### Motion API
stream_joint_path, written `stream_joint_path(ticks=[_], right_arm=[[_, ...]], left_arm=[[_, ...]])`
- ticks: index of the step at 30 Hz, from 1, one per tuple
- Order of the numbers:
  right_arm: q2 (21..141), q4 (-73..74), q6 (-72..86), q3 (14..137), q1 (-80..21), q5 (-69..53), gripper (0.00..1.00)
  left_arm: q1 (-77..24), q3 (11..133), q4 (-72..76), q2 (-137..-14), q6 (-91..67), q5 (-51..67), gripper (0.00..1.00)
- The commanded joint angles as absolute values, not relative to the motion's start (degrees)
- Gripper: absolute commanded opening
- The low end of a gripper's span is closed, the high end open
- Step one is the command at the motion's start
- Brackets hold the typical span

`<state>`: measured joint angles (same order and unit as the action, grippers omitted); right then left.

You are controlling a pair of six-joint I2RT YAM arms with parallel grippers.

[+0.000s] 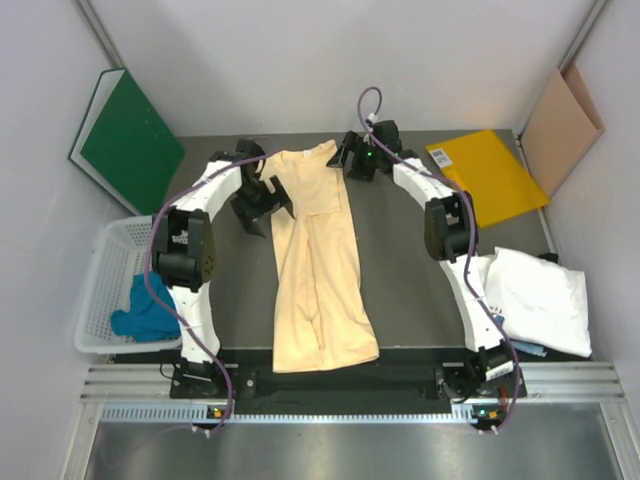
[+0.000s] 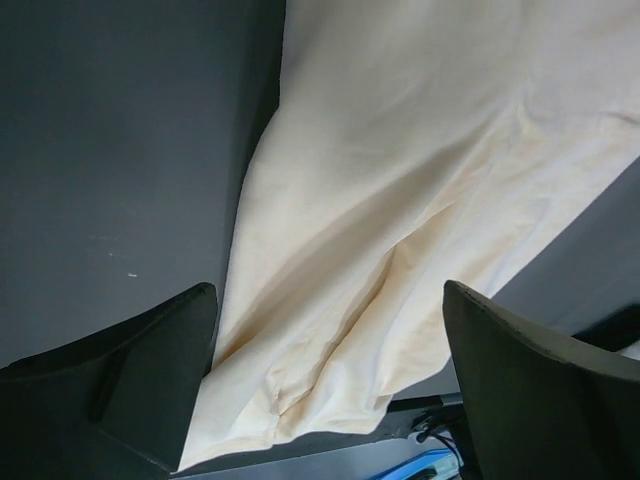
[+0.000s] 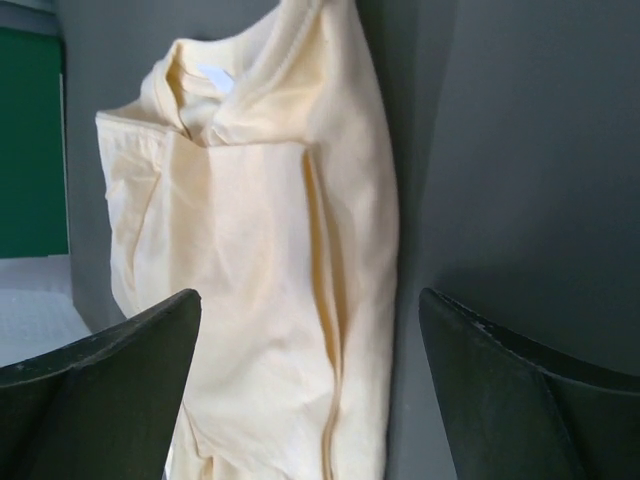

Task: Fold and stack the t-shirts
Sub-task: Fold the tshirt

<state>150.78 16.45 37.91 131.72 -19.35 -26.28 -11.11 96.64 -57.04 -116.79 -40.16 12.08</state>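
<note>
The pale peach-yellow t-shirt lies on the dark table, folded lengthwise into a long strip, collar at the far end. It fills the left wrist view and shows in the right wrist view. My left gripper is open just left of the shirt's upper part. My right gripper is open beside the collar end on the right. The white t-shirt lies folded at the right. The teal-blue t-shirt lies in the basket.
A white basket stands at the left table edge. A bright-yellow folder lies at the back right, a brown board leans on the right wall, and a green folder leans at the back left.
</note>
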Motion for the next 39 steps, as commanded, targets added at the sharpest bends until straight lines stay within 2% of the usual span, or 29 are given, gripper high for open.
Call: stream_joint_path(ticks=[1,3,4,7,15,23,26,28,29,30,32,33,34,39], right_arm=[[155.6,16.7,39.8,134.0,-23.3,-25.7,0.81],[156.6,18.1,39.9,134.0,-24.6,-25.5,0.66],[157.0,18.5,40.4,133.9,-25.0,-25.7,0.42],[156.8,19.1,41.1,133.7,-25.5,-24.4,0.00],[148.4,16.2,43.5,126.6,-20.2,-18.1,0.00],[152.6,14.4,44.4,135.6,-14.0,-19.5,0.01],[153.4,11.4,45.6,135.6,-13.3,-19.5,0.16],[152.8,10.7,45.0,135.6,-13.2,-20.7,0.22],[152.1,11.0,44.1,135.4,-13.3,-20.8,0.31],[151.1,12.5,41.7,134.8,-13.4,-20.5,0.59],[145.5,14.2,38.3,130.6,-13.6,-20.0,0.77],[142.8,15.9,34.7,128.2,-13.7,-19.3,0.94],[136.8,16.4,32.8,122.5,-13.7,-19.1,1.00],[117.0,20.6,23.1,102.4,-15.3,-19.0,1.00]], left_arm=[[-8.1,100.0,-57.1,-117.7,-38.0,15.7,0.99],[-6.7,100.7,-57.1,-117.8,-37.6,16.3,0.99],[-6.2,100.8,-57.2,-117.7,-37.4,16.5,0.99],[-4.4,101.1,-57.1,-117.3,-37.1,17.0,0.99],[-2.7,100.4,-57.7,-116.2,-34.9,18.1,0.99],[-2.8,95.5,-53.9,-113.3,-35.0,21.7,0.99],[-2.8,95.1,-53.5,-112.4,-34.4,22.2,0.99],[-2.8,94.9,-53.6,-111.9,-33.9,22.8,0.99],[-2.8,94.6,-53.6,-111.5,-33.8,23.2,0.99],[-2.8,94.1,-53.5,-111.2,-33.9,23.5,0.99],[-2.9,92.0,-52.7,-109.4,-33.8,24.5,0.99],[-2.9,90.9,-52.4,-108.6,-33.8,24.8,0.99],[-2.9,88.4,-52.0,-106.9,-33.6,25.0,0.99],[-5.1,82.6,-53.0,-101.5,-29.9,23.0,0.99]])
